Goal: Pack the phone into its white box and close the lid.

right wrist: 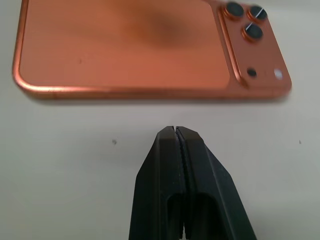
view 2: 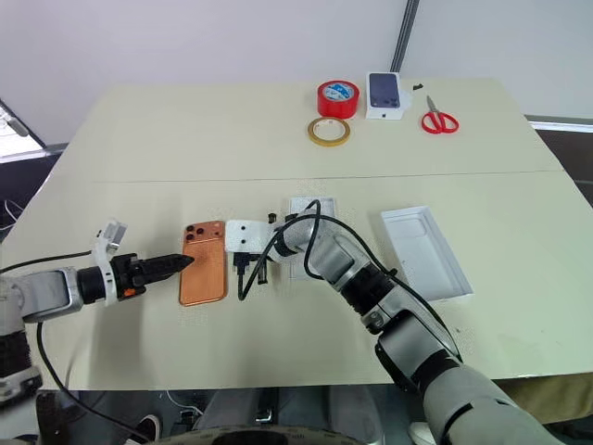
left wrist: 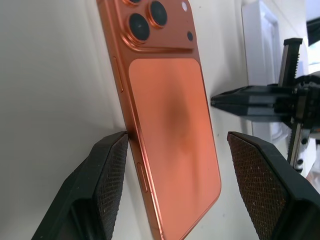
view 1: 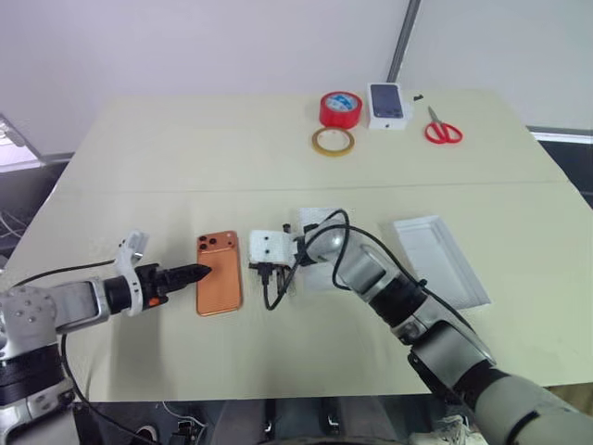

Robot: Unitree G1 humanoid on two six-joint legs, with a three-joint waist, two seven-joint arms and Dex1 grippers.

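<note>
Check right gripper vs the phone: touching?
Apart. In the right wrist view the right gripper, fingers shut, stops short of the phone; a strip of bare table shows between its tip and the phone's long edge.

Counted on the table (view 1: 139, 167) — one phone (view 1: 219, 273), one white box (view 1: 441, 260) lying open, and one lid (view 1: 315, 232), partly hidden behind an arm. Two tape rolls are seen — one red (view 1: 340, 108), one tan (view 1: 333, 141) — plus one pair of scissors (view 1: 442, 130) and one small printed box (view 1: 388, 105).
</note>
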